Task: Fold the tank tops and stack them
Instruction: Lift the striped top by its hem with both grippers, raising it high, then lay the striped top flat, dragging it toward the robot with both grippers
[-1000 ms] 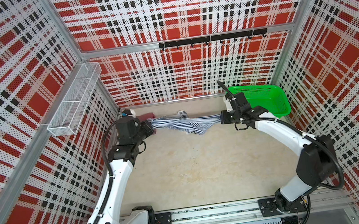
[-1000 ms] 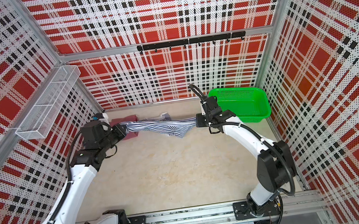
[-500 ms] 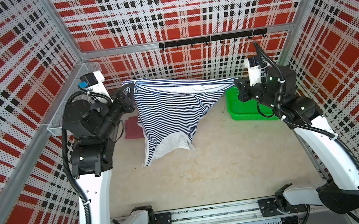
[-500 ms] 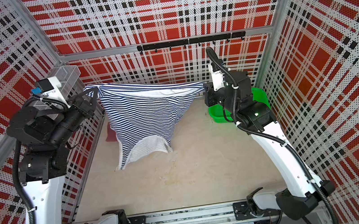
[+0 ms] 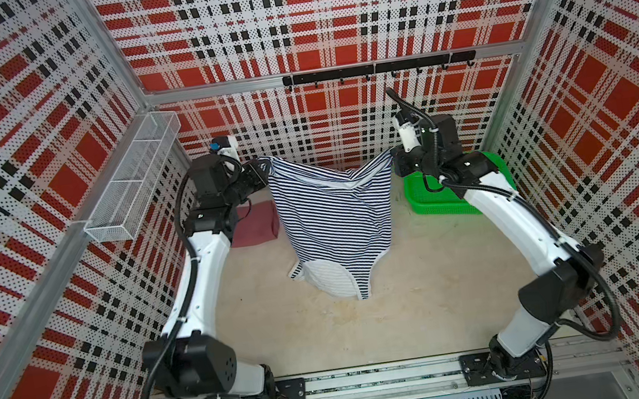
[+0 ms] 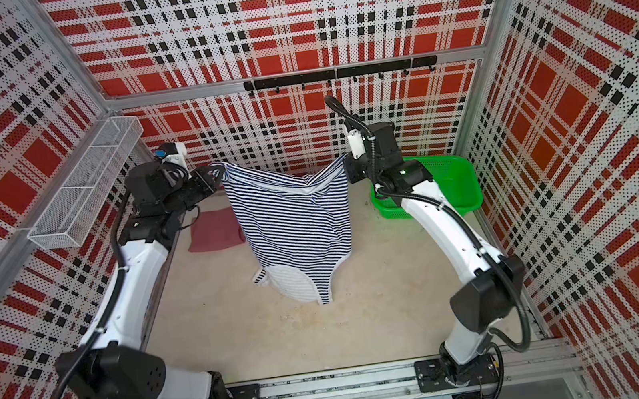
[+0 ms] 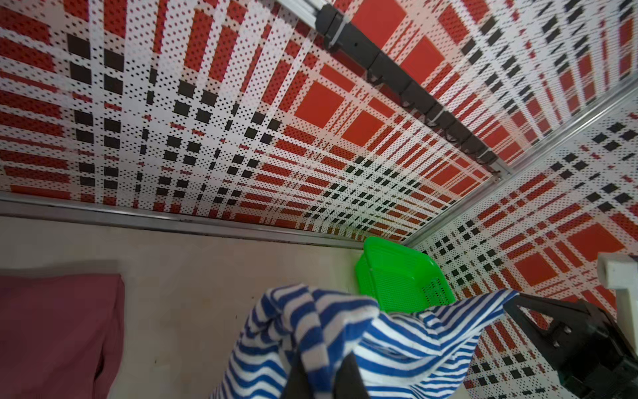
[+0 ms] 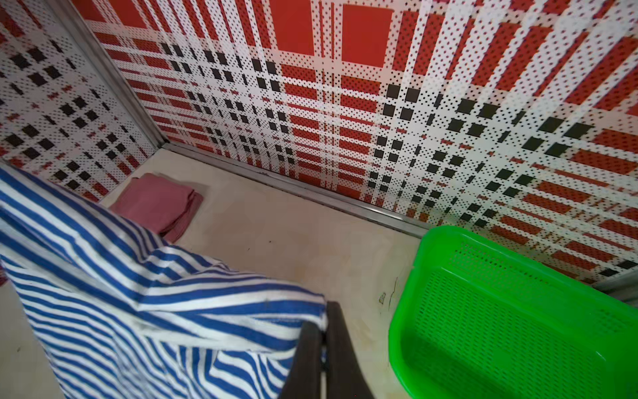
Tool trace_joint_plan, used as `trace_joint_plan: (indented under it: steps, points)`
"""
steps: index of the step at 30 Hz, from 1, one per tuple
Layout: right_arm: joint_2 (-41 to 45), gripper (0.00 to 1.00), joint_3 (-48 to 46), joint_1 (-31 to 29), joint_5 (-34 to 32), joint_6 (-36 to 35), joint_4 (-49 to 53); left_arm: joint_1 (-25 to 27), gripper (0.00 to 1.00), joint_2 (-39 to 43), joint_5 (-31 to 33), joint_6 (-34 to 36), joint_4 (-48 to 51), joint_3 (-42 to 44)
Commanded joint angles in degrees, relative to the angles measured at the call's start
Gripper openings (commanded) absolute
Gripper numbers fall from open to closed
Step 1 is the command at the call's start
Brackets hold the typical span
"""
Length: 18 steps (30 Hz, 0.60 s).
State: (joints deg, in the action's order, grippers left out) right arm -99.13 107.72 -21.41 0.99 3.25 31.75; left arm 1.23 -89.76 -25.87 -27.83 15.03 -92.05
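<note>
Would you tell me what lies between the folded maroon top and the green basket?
The striped tank top hangs there, spread wide; both top views show it.

Navy-and-white striped tank top (image 5: 332, 215) hangs spread, suspended by two upper corners; top edge sags mid-span, strap end lowest. Maroon tank top (image 5: 256, 223) lies folded flat, just left of it in both top views.

Maroon top (image 5: 258, 225) partly hidden behind left arm (image 5: 208, 261).
</note>
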Motion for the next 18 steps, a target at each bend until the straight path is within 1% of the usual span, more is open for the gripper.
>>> trace_joint_plan:
  steps: [1,3,5,7,8,10,11,14,18]
  points:
    - [-3.1,0.0,9.3,2.6,4.1,-1.8,-5.8,0.3,0.0,-5.1,-2.6,0.1,-6.4,-10.7]
    - [-4.9,0.0,13.3,4.0,6.1,-0.7,-6.7,0.6,0.0,-8.4,-3.0,-0.3,-6.7,-15.8]
    - [-5.1,0.0,14.8,5.1,8.7,0.2,-8.1,0.7,0.0,-9.7,-3.2,-0.7,-7.3,-19.1]
    - [-4.2,0.0,14.1,5.9,10.1,0.3,-9.1,0.5,0.0,-9.2,-3.7,-0.4,-8.1,-19.5]
    - [-3.4,0.0,13.5,6.2,10.6,0.0,-9.2,0.5,0.0,-8.1,-3.9,-0.2,-8.5,-18.1]
    - [-1.7,0.0,10.4,6.7,11.5,-0.3,-9.5,0.2,0.0,-4.5,-3.7,0.1,-10.8,-12.1]
    - [-0.3,0.0,7.4,6.9,12.1,-0.4,-10.1,0.0,0.0,-2.0,-3.5,0.1,-12.4,-7.4]
    - [3.9,0.0,-2.3,7.0,13.9,-1.9,-11.8,-0.8,0.0,5.7,-3.1,-0.6,-17.1,8.1]
    - [9.3,0.0,-16.4,7.1,16.7,-3.4,-11.9,-0.3,0.0,15.2,-1.8,-2.5,-20.4,29.1]
